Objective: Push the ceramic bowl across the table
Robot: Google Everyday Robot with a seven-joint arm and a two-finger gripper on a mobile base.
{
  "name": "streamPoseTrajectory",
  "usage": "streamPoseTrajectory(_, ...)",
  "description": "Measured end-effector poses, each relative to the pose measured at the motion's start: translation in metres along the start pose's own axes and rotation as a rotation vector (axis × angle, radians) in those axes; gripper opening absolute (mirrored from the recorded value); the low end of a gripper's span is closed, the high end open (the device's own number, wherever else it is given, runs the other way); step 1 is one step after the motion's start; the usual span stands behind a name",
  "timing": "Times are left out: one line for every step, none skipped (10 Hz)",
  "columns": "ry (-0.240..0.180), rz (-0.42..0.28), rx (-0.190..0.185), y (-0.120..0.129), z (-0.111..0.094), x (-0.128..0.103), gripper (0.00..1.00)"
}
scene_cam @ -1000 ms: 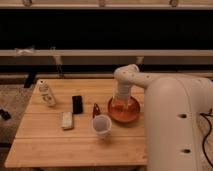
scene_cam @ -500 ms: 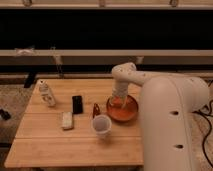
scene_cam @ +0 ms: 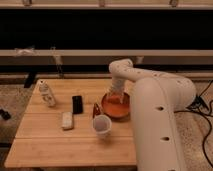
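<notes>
The ceramic bowl (scene_cam: 116,106) is a wide, shallow orange-red dish with a darker rim, sitting right of centre on the light-wood table (scene_cam: 55,145). My white arm reaches over from the right and bends down onto the bowl. My gripper (scene_cam: 115,95) is at the bowl's far side, down in or against its rim. A small whitish cup (scene_cam: 102,125) stands just in front of the bowl on its left.
A small dark bottle (scene_cam: 96,109) stands just left of the bowl. A black phone-like object (scene_cam: 77,104), a pale flat object (scene_cam: 67,120) and a white bottle (scene_cam: 47,94) lie on the left half. My arm's bulky body (scene_cam: 160,125) covers the table's right side.
The arm has shifted a little left over the bowl and fills more of the right side. The bowl has moved a little left with it; the other objects stay in much the same places.
</notes>
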Motion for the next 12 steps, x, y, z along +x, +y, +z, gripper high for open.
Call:
streamPoseTrajectory(-0.003,-0.021,0.000,0.010,0.000,-0.008,0.65)
streamPoseTrajectory(-0.005,-0.042,-0.001,0.019,0.000,-0.015,0.65)
streamPoseTrajectory(-0.007,-0.060,-0.001,0.025,-0.001,-0.021,0.65)
streamPoseTrajectory(-0.007,-0.075,-0.001,0.032,-0.001,-0.024,0.65)
streamPoseTrajectory(-0.008,-0.108,-0.007,0.048,0.000,-0.030,0.65)
streamPoseTrajectory(-0.008,-0.125,-0.010,0.057,0.000,-0.031,0.65)
streamPoseTrajectory(-0.007,-0.156,-0.014,0.070,0.000,-0.033,0.65)
streamPoseTrajectory(-0.006,-0.173,-0.016,0.076,0.000,-0.033,0.65)
streamPoseTrajectory(0.000,-0.203,-0.017,0.091,0.001,-0.031,0.65)
streamPoseTrajectory(0.001,-0.230,-0.020,0.104,0.002,-0.028,0.65)
streamPoseTrajectory(0.003,-0.261,-0.021,0.119,0.004,-0.024,0.65)
streamPoseTrajectory(0.006,-0.292,-0.022,0.134,0.005,-0.019,0.65)
